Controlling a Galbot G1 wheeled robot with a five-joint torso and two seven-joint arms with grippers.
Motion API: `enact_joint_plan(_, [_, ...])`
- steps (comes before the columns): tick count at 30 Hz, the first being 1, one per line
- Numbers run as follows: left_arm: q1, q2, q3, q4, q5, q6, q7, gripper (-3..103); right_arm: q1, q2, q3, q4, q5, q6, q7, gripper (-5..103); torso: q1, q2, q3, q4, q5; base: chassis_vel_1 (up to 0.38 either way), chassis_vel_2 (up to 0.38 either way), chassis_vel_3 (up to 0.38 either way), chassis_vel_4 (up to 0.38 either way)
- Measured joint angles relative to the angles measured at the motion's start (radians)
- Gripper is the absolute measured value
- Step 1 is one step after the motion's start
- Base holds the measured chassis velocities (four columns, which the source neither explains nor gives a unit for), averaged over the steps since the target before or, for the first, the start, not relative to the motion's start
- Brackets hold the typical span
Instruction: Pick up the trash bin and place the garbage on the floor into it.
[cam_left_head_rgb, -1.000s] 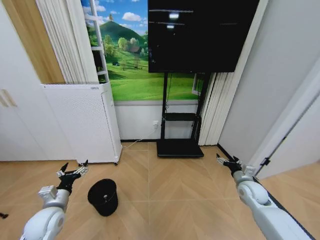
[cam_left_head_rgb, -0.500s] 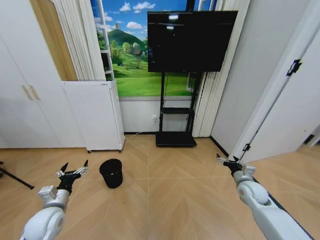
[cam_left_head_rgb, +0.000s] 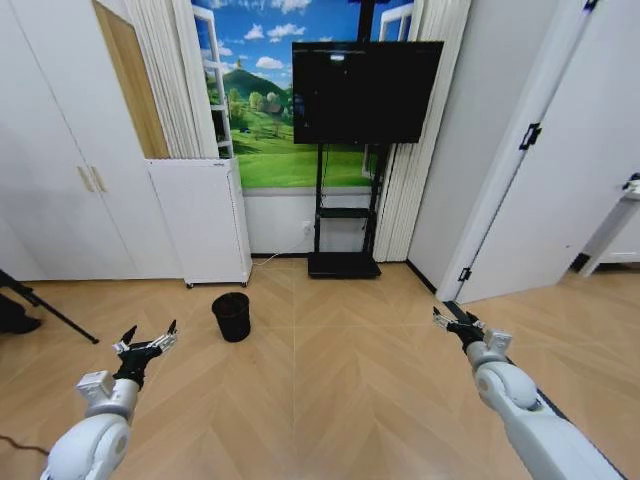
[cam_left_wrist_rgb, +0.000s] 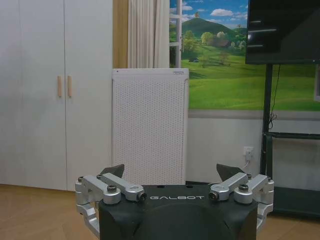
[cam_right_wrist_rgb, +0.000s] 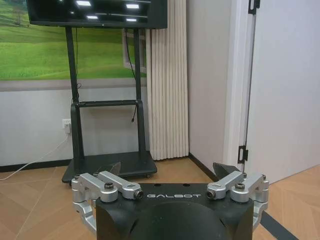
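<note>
Standing upright, the trash bin (cam_left_head_rgb: 231, 315)

Both arms out front, low, symmetric. Left gripper (cam_left_head_rgb: 148, 338) spread wide, holding nothing. Right gripper (cam_left_head_rgb: 447, 320) likewise spread, nothing held. Wrists level, fingers pointing forward.

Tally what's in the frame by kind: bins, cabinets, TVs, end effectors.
Trash bin: 1
White perforated cabinet: 1
TV: 1
End effectors: 2, left end effector and right end effector, both open, empty
Total: 5
</note>
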Motion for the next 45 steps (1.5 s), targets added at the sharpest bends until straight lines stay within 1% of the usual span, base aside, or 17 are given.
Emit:
enact_joint_plan(1, [0.000, 0.000, 0.000, 0.000, 0.000, 0.000, 0.000, 100, 0.000, 0.000, 0.000, 0.000, 0.000, 0.000, 0.000, 100, 0.000, 0.000, 0.000, 0.0003, 0.0010, 0.130, -0.109, -0.230, 0.220])
enact_joint_plan(2, [0.000, 0.000, 0.000, 0.000, 0.000, 0.000, 0.000, 100, 0.000, 0.000, 0.000, 0.000, 0.000, 0.000, 0.000, 100, 0.000, 0.000, 0.000, 0.0010, 0.0005, 0.130, -0.018, -0.120, 0.131])
enact_joint_plan(3, [0.000, 0.000, 0.000, 0.000, 0.000, 0.000, 0.000, 100, 0.000, 0.000, 0.000, 0.000, 0.000, 0.000, 0.000, 100, 0.000, 0.000, 0.000, 0.0010, 0.0005, 0.130, -0.018, -0.120, 0.131])
enact_joint_plan(4, [0.000, 0.000, 0.000, 0.000, 0.000, 0.000, 0.000, 100, 0.000, 0.000, 0.000, 0.000, 0.000, 0.000, 0.000, 100, 0.000, 0.000, 0.000, -0.0003, -0.0007, 0.047, -0.018, -0.059, 0.043])
enact_joint_plan(5, [0.000, 0.000, 0.000, 0.000, 0.000, 0.000, 0.000, 100, 0.000, 0.000, 0.000, 0.000, 0.000, 0.000, 0.000, 100, 0.000, 0.000, 0.000, -0.0003, -0.0007, 0.047, -0.018, -0.059, 0.043])
enact_joint_plan(6, [0.000, 0.000, 0.000, 0.000, 0.000, 0.000, 0.000, 100, 0.000, 0.000, 0.000, 0.000, 0.000, 0.000, 0.000, 100, 0.000, 0.000, 0.000, -0.0007, 0.0008, -0.040, -0.045, 0.014, -0.054])
enact_joint_plan(10, [0.000, 0.000, 0.000, 0.000, 0.000, 0.000, 0.000, 100, 0.000, 0.000, 0.000, 0.000, 0.000, 0.000, 0.000, 100, 0.001, 0.000, 0.001, -0.0002, -0.0002, -0.094, 0.041, 0.085, -0.071])
enact_joint_plan(11, [-0.001, 0.000, 0.000, 0.000, 0.000, 0.000, 0.000, 100, 0.000, 0.000, 0.000, 0.000, 0.000, 0.000, 0.000, 100, 0.001, 0.000, 0.001, 0.0003, 0.0004, -0.044, 0.089, 0.097, -0.025])
enact_joint_plan(13, [0.000, 0.000, 0.000, 0.000, 0.000, 0.000, 0.000, 100, 0.000, 0.000, 0.000, 0.000, 0.000, 0.000, 0.000, 100, 0.001, 0.000, 0.001, 0.0006, 0.0005, -0.044, 0.089, 0.097, -0.025])
enact_joint_plan(15, [0.000, 0.000, 0.000, 0.000, 0.000, 0.000, 0.000, 100, 0.000, 0.000, 0.000, 0.000, 0.000, 0.000, 0.000, 100, 0.001, 0.000, 0.001, 0.0004, 0.0000, 0.000, 0.000, 0.000, 0.000])
enact_joint_plan(19, [0.000, 0.000, 0.000, 0.000, 0.000, 0.000, 0.000, 100, 0.000, 0.000, 0.000, 0.000, 0.000, 0.000, 0.000, 100, 0.001, 0.000, 0.000, -0.0002, 0.0003, 0.034, -0.044, -0.052, 0.026])
enact_joint_plan(31, [0.000, 0.000, 0.000, 0.000, 0.000, 0.000, 0.000, 100, 0.000, 0.000, 0.000, 0.000, 0.000, 0.000, 0.000, 100, 0.000, 0.000, 0.000, 0.0002, 0.0002, 0.028, -0.028, -0.023, 0.020])
enact_joint_plan(45, [0.000, 0.000, 0.000, 0.000, 0.000, 0.000, 0.000, 100, 0.000, 0.000, 0.000, 0.000, 0.000, 0.000, 0.000, 100, 0.001, 0.000, 0.000, 0.0000, 0.0003, 0.000, 0.000, 0.000, 0.000])
